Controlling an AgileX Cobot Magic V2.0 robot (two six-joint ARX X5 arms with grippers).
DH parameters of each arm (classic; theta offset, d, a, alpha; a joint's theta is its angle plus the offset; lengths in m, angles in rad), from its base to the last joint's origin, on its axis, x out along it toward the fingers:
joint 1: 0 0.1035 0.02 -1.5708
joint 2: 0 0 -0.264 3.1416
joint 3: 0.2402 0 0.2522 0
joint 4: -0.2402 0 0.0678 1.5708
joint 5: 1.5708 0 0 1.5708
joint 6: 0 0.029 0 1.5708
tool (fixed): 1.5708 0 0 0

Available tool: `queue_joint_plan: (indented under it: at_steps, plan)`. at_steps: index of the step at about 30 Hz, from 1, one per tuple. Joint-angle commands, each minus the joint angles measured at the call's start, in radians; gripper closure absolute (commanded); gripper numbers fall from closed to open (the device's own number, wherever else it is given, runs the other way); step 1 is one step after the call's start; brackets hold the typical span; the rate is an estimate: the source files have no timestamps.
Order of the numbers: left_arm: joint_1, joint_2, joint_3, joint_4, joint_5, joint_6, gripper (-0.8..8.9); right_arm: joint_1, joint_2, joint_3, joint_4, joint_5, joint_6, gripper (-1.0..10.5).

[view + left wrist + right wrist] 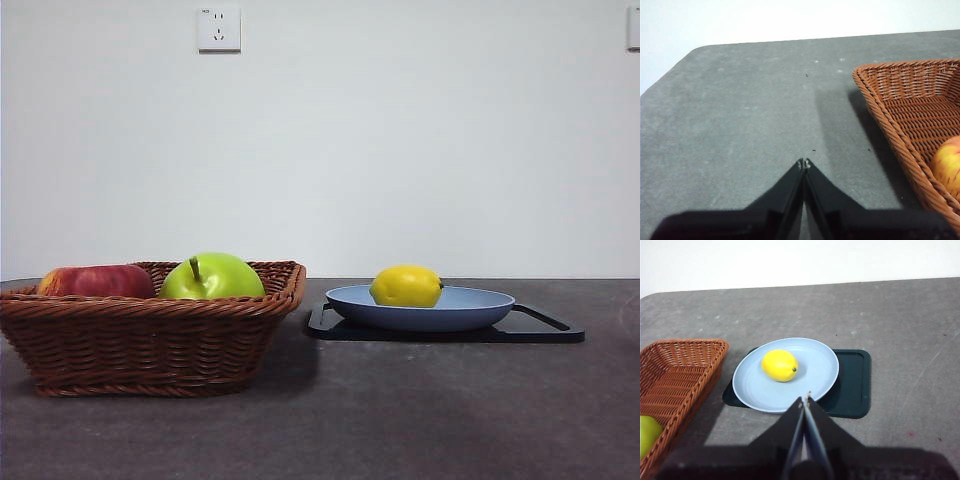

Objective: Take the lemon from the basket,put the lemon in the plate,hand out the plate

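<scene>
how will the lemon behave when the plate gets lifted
The lemon looks smooth and oval, lying loose on the plate, so it will probably roll if the plate tilts. The raised rim may catch it. It sits off-centre, so it could reach the edge quickly.

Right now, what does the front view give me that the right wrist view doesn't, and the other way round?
Only the front view shows the red apple in the basket and the wall socket. Neither arm appears in it.

Only the right wrist view shows the right tool, shut, held high and well back from the plate, and the full outline of the black tray under the plate.

Both show the lemon lying in the plate, the plate on the tray, the basket beside them and the green apple in it.
</scene>
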Motion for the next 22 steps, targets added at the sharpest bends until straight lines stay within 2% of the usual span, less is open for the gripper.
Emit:
queue_joint_plan:
  at_steps: [1, 20, 22]
  plan:
    - [0.004, -0.002, -0.011, 0.011, 0.002, 0.009, 8.05, 0.008, 0.002, 0.009, 0.01, 0.006, 0.014, 9.4]
    - [0.004, -0.002, -0.011, 0.013, 0.002, 0.009, 8.05, 0.008, 0.002, 0.009, 0.01, 0.006, 0.013, 9.4]
    - [0.004, -0.002, -0.011, 0.013, 0.002, 0.009, 8.05, 0.008, 0.002, 0.009, 0.01, 0.006, -0.012, 9.4]
